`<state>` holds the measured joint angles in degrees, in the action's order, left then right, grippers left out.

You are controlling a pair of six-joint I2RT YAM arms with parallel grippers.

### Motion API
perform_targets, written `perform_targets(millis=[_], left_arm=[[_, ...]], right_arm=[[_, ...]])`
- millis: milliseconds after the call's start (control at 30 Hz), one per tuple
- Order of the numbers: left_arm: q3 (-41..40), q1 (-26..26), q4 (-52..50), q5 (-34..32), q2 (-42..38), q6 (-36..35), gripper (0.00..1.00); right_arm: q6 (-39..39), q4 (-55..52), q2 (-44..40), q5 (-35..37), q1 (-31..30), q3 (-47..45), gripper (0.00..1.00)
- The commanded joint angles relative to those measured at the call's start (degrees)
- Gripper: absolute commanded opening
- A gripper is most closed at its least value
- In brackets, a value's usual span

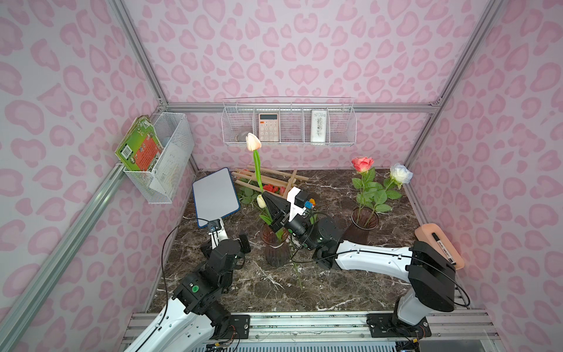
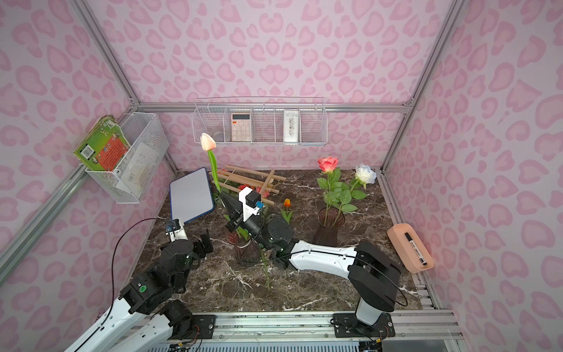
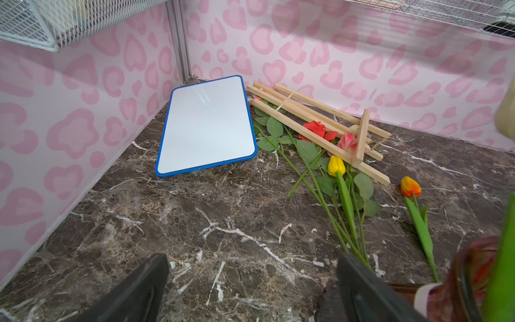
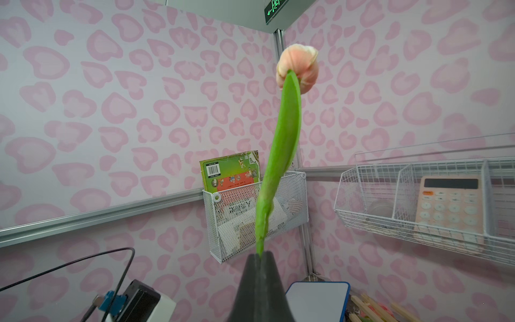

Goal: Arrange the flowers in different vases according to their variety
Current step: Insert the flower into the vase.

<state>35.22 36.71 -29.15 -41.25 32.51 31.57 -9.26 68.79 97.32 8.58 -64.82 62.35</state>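
Right wrist view: the right gripper (image 4: 260, 255) is clamping the green stem of a pink tulip (image 4: 281, 156), jaws pressed together on it, the bloom rising well clear of the fingertips.
Held tulip's place: in both top views it is standing nearly upright over the narrow-necked vase (image 1: 275, 253) near the table's centre. Its lower end is hiding behind the gripper, so I cannot tell whether it is reaching the rim.
Narrow-necked vase: a white tulip (image 1: 260, 201) is standing in it.
Wider vase (image 1: 364, 224): sitting at 2 o'clock on the marble table (image 1: 335, 289), holding a pink rose (image 1: 362, 164) and a white rose (image 1: 400, 173).
Left gripper (image 3: 250, 281): jaws are gaping wide, holding nothing, held well above the marble at 9 o'clock of the narrow-necked vase.
Loose flowers: a yellow tulip (image 3: 335, 166), an orange tulip (image 3: 411, 186) and a red rose (image 3: 315, 129) are lying at 12 o'clock, the rose partly under a wooden easel (image 3: 362, 136).
Whiteboard (image 3: 206, 125): lying at 10 o'clock.
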Motion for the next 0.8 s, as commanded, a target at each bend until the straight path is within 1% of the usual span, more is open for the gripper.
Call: perform_targets(millis=[0, 267, 500, 533, 567, 600, 667, 700, 767], left_arm=[[-0.15, -0.12, -0.4, -0.94, -0.37, 0.42, 0.98], [-0.38, -0.1, -0.26, -1.11, -0.54, 0.33, 0.98], [-0.49, -0.06, 0.03, -1.24, -0.26, 0.24, 0.98], [-0.36, -0.06, 0.01, -1.19, -0.23, 0.16, 0.98], [-0.41, -0.06, -0.03, -1.24, -0.11, 0.16, 0.98], [-0.26, -0.06, 0.07, -1.22, 0.0, 0.07, 0.98], [-0.15, -0.13, 0.08, -1.2, 0.19, 0.05, 0.98], [-0.15, -0.13, 0.1, -1.22, 0.28, -0.02, 0.98], [0.01, -0.15, 0.01, -1.21, 0.42, -0.11, 0.98]], right_arm=[[1.98, 9.08, 1.61, 2.25, -0.05, -0.17, 0.0], [3.02, 14.6, 5.39, 4.32, -0.39, -3.4, 0.0], [5.17, 17.2, 5.55, 7.37, -3.05, -7.35, 0.0], [5.29, 17.11, 5.01, 7.72, -3.5, -7.92, 0.03], [5.3, 16.78, 4.44, 7.84, -3.88, -8.5, 0.14], [5.23, 16.52, 3.86, 7.99, -4.12, -9.0, 0.18], [4.83, 16.0, 2.69, 8.36, -4.43, -10.24, 0.23], [4.39, 15.81, 2.02, 8.33, -4.44, -11.01, 0.28], [3.32, 14.57, 0.22, 7.77, -4.44, -12.7, 0.31]])
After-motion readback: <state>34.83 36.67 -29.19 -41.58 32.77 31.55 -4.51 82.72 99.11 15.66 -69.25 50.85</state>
